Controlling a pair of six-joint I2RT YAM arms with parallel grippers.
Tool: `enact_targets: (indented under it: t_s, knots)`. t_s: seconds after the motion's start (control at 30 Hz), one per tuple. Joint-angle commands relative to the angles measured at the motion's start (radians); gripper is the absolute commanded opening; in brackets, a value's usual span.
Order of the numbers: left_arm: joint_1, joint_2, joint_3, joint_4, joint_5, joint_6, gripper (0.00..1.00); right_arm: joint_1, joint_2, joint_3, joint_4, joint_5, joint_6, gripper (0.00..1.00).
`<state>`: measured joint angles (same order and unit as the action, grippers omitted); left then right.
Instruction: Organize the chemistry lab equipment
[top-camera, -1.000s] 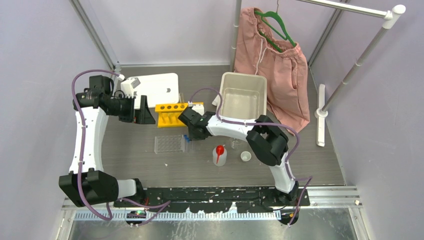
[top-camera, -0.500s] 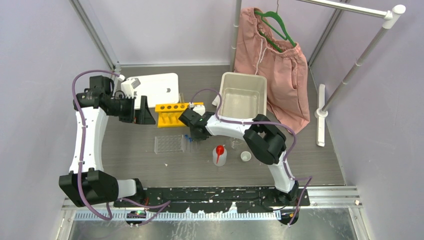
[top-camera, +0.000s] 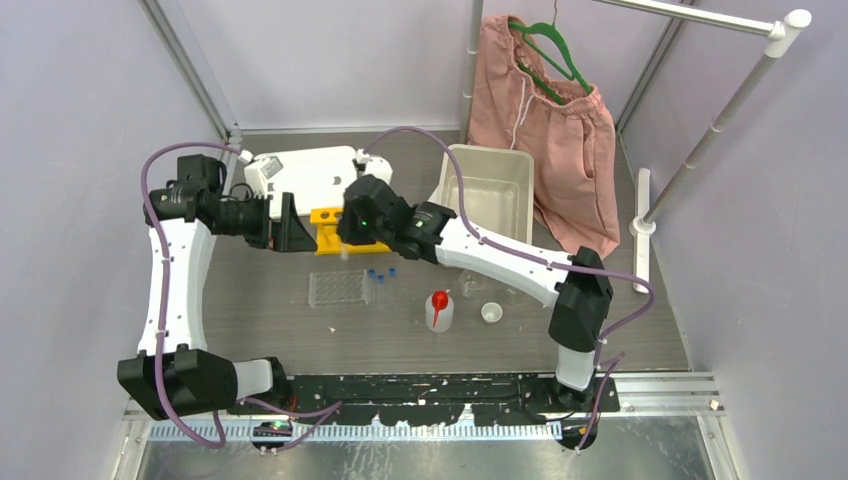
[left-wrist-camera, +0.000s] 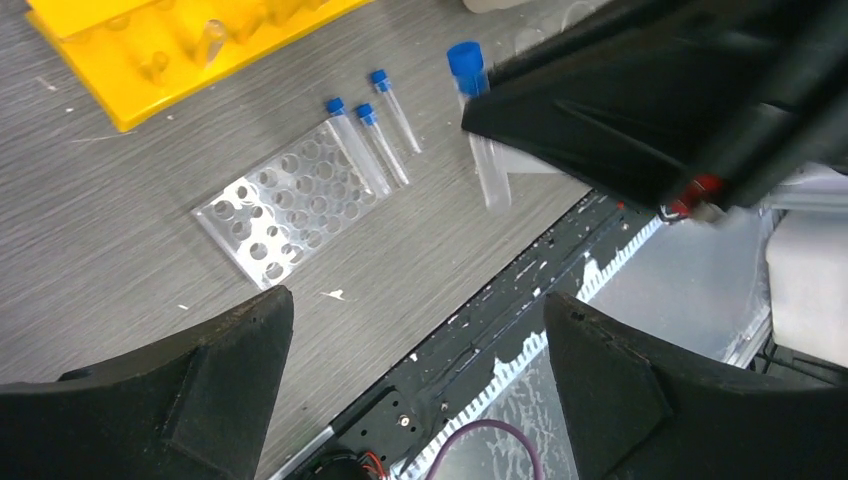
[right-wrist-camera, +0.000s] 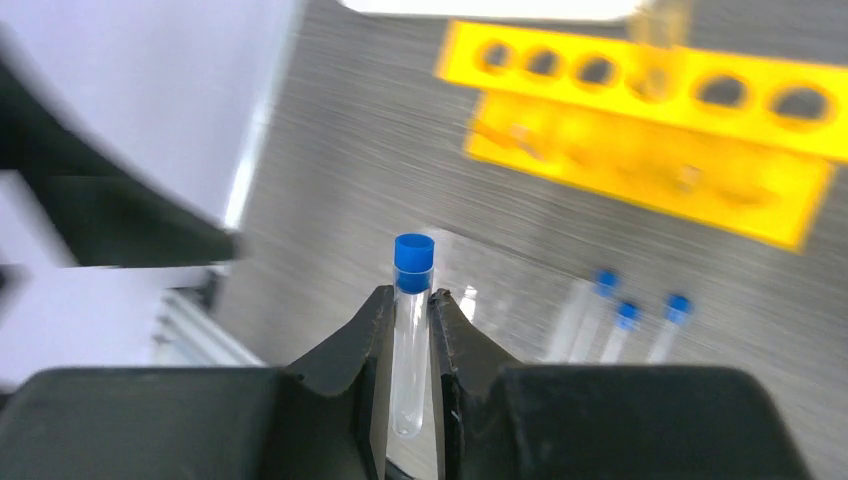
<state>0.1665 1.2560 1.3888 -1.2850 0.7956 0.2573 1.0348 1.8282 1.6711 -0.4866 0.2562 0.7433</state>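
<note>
The right jaws were clamped on a blue-capped tube (right-wrist-camera: 412, 340), gripping it just below the cap. They held it roughly upright in the air, clear of the worktop (left-wrist-camera: 120, 240) and near the yellow rack (right-wrist-camera: 640, 150). The left jaws stood wide open and empty, hovering beside that rack's left end. Three more tubes (left-wrist-camera: 385, 150) lay flat just beside the grid rack (left-wrist-camera: 285, 205). One clear tube seemed to stand in a yellow-rack hole, though blur left that unsure.

The step in hand looked like carrying the tube to the open left jaws for a handover. The next move would call for bringing the tube between the left jaws and keeping it vertical. The left jaws would then close on it, and only then would the right jaws part. The right arm hid much of the rack from above.
</note>
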Motion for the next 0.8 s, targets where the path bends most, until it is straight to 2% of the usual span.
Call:
enact_targets:
  t_s: [0.0, 0.2, 0.37, 0.47, 0.53, 0.7, 0.77]
  knots:
    - [0.006, -0.028, 0.014, -0.038, 0.108, 0.035, 0.93, 0.048, -0.009, 0.087, 0.198, -0.028, -0.005, 0.01]
    - [0.007, -0.029, 0.016, -0.057, 0.14, 0.046, 0.83, 0.07, 0.039, 0.144, 0.344, -0.056, 0.03, 0.01]
    - [0.006, -0.019, 0.018, -0.056, 0.138, 0.046, 0.67, 0.084, 0.038, 0.132, 0.409, -0.052, 0.055, 0.01]
    - [0.008, -0.01, 0.022, -0.056, 0.129, 0.046, 0.5, 0.085, 0.026, 0.112, 0.426, -0.038, 0.058, 0.01]
    - [0.008, -0.006, 0.023, -0.054, 0.123, 0.045, 0.34, 0.088, 0.017, 0.097, 0.434, -0.025, 0.058, 0.01]
    - [0.008, -0.007, 0.016, -0.042, 0.114, 0.04, 0.14, 0.088, 0.013, 0.083, 0.448, -0.038, 0.069, 0.01]
    - [0.008, -0.011, 0.017, -0.043, 0.105, 0.045, 0.08, 0.088, 0.018, 0.103, 0.421, -0.043, 0.074, 0.14]
